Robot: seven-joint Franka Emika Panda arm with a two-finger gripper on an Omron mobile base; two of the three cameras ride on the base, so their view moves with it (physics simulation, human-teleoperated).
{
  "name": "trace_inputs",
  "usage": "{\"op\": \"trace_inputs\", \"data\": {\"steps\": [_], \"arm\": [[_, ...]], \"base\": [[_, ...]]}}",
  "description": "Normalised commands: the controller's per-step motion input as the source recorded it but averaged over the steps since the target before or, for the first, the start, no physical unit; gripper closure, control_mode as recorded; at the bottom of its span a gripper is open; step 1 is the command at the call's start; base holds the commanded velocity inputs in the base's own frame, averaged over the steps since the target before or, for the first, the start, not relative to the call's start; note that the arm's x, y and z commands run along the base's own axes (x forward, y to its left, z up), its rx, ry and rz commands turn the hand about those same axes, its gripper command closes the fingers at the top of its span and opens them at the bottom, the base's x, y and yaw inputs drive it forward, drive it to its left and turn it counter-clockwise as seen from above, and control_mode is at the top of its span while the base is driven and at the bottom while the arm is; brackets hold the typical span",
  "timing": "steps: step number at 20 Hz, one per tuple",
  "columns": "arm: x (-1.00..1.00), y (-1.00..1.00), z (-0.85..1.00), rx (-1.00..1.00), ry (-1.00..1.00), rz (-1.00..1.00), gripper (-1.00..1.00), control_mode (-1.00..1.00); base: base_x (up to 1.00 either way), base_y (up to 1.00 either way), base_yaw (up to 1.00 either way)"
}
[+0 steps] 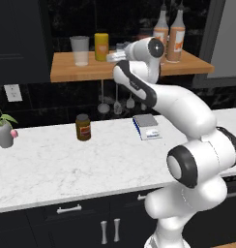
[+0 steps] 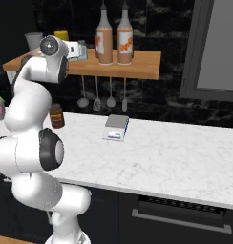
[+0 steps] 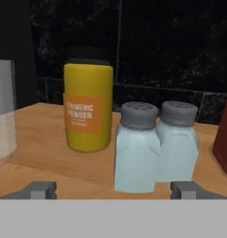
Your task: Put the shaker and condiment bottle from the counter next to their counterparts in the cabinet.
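The gripper (image 3: 113,189) stood wide, holding nothing; the shaker (image 3: 135,148) sat at frame center beside its twin (image 3: 179,144). Both bottles (image 2: 113,38) stood shelved. The next move likely called for a straight retreat.

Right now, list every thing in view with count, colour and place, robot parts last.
shakers: two, pale blue with grey caps, side by side on the shelf, in front of the gripper
condiment bottles: two, orange-brown with slim necks, side by side on the shelf
yellow canister: one, yellow with orange label, on the shelf beside the shakers
clear cup: one, see-through, at the shelf's left end
wooden shelf: one, light brown, on the dark wall
brown jar: one, dark lid, on the counter
counter: one, white marble
flat box: one, grey and white, on the counter
hanging utensils: four, grey, under the shelf
potted plant: one, green, grey pot, counter's left end
gripper: one, open
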Motion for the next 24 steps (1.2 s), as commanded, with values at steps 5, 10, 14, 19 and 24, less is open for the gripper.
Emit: {"op": "trace_inputs", "data": {"steps": [5, 10, 14, 19, 24], "arm": [[-0.85, 0.07, 0.2, 0.03, 0.0, 0.0, -1.0, -1.0], [-0.99, 0.08, 0.28, 0.07, 0.01, 0.0, -1.0, -1.0], [-1.0, 0.05, 0.15, 0.08, 0.0, 0.0, -1.0, -1.0], [-1.0, 0.03, 0.07, 0.05, -0.02, 0.0, -1.0, -1.0], [-1.0, 0.03, 0.11, 0.05, -0.03, 0.0, -1.0, -1.0]], "base": [[0.0, 0.0, 0.0], [0.0, 0.0, 0.0], [0.0, 0.0, 0.0], [0.0, 0.0, 0.0], [0.0, 0.0, 0.0]]}}
